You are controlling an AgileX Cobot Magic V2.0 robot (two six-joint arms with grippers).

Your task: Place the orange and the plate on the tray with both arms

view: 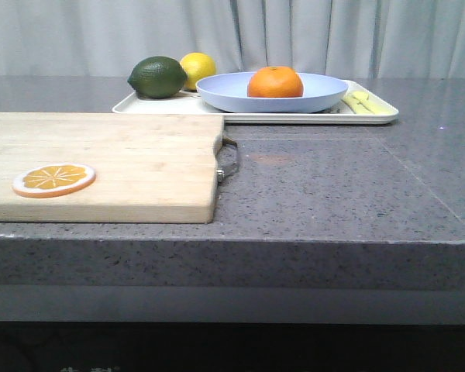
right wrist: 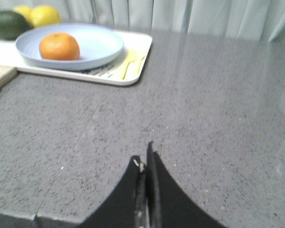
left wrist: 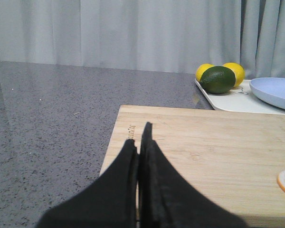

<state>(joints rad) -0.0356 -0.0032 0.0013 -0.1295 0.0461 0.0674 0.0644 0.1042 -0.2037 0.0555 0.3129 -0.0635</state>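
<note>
The orange [view: 275, 81] sits in the pale lavender-blue plate [view: 225, 91], and the plate rests on the white tray [view: 248, 117] at the back of the table. The right wrist view shows the same: orange [right wrist: 59, 46], plate [right wrist: 102, 45], tray [right wrist: 135, 66]. The left wrist view shows the plate's edge [left wrist: 275, 91] and the tray [left wrist: 232, 100]. My left gripper [left wrist: 140, 135] is shut and empty over the wooden cutting board [left wrist: 218, 152]. My right gripper [right wrist: 145, 159] is shut and empty above bare grey tabletop, well away from the tray. Neither gripper shows in the front view.
A dark green avocado [view: 156, 77] and a yellow lemon [view: 198, 68] lie on the tray's left end, pale yellow cutlery [view: 366, 103] on its right end. The cutting board [view: 108, 163] with a metal handle [view: 229, 161] holds an orange slice [view: 54, 180]. Curtains hang behind.
</note>
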